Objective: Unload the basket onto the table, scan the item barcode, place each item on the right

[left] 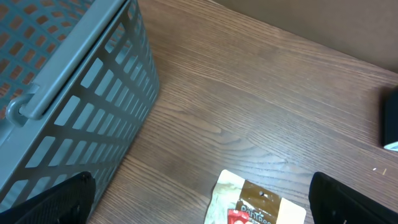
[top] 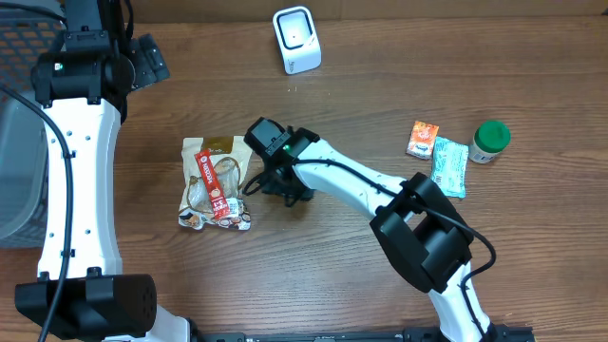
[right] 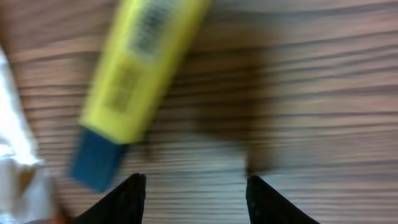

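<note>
A yellow tube with a blue cap (right: 140, 68) lies on the wooden table in the right wrist view, printed lines along its side. It lies up and to the left of my right gripper (right: 196, 180), whose fingers stand open with only bare wood between them. From overhead, the right gripper (top: 285, 188) hangs just right of a snack bag (top: 217, 182) and hides the tube. A white scanner (top: 296, 39) stands at the back centre. My left gripper (left: 200, 182) is wide open and empty, high above the bag's top edge (left: 258, 200).
A grey slatted basket (left: 74, 81) fills the left side (top: 19, 142). At the right lie an orange packet (top: 424, 139), a teal packet (top: 449, 167) and a green-lidded jar (top: 491, 141). The left arm's white link (top: 81, 180) runs along the left.
</note>
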